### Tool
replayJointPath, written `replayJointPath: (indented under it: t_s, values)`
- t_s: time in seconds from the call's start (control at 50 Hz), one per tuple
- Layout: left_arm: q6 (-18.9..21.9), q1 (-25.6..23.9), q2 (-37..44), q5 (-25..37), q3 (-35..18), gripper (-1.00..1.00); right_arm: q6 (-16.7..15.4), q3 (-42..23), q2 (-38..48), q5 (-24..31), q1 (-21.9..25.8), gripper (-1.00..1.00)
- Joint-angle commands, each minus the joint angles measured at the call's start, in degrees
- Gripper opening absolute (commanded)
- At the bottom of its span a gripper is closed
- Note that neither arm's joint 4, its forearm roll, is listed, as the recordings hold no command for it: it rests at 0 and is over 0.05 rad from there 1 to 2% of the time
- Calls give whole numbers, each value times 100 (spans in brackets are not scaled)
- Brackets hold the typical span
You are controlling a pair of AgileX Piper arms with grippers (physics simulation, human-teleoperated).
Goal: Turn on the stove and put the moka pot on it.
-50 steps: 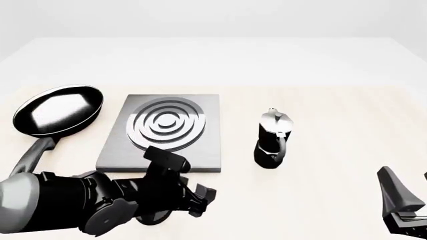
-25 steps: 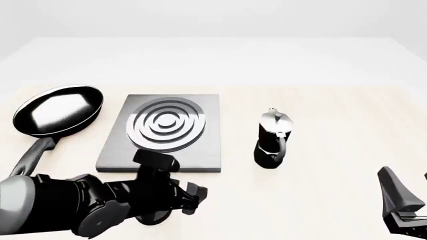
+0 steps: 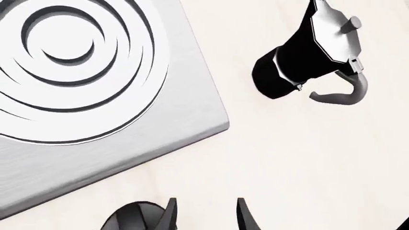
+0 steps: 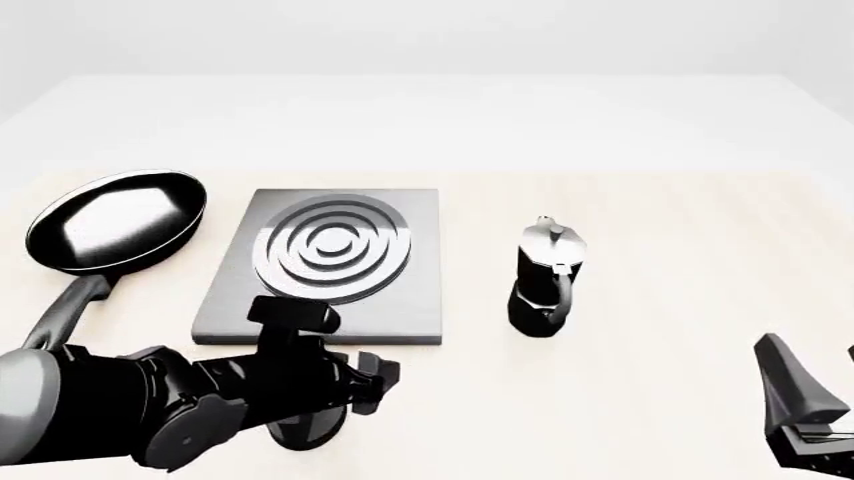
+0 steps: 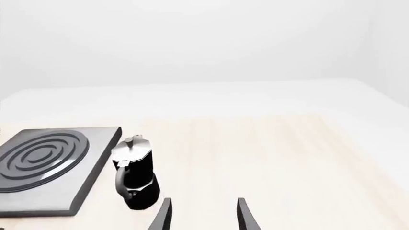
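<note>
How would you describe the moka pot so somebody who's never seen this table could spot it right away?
Find the flat grey stove with its silver ring burner, mid-table. Just to its right, apart from it on the bare table, stands the moka pot. It is the only upright thing: small, black, pinched at the waist, with a silver lid, unlike the low frying pan on the stove's left.

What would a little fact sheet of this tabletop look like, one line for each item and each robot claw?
stove: flat grey slab, ringed burner bare
knob: near side of slab, mostly hidden under left arm
moka pot: upright on table, right of slab, apart from it
frying pan: left of slab
left gripper: open, above table beside knob, holding nothing
right gripper: open, empty, short of pot
</note>
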Motion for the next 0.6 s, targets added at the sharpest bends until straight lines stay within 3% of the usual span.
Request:
replayJointPath:
  t_s: [0.02, 0.6]
  values:
    - [142, 256, 80, -26, 159, 100, -8, 0, 1, 6, 27, 100]
    - [276, 744, 213, -183, 341, 100, 3, 0, 1, 44, 68, 100]
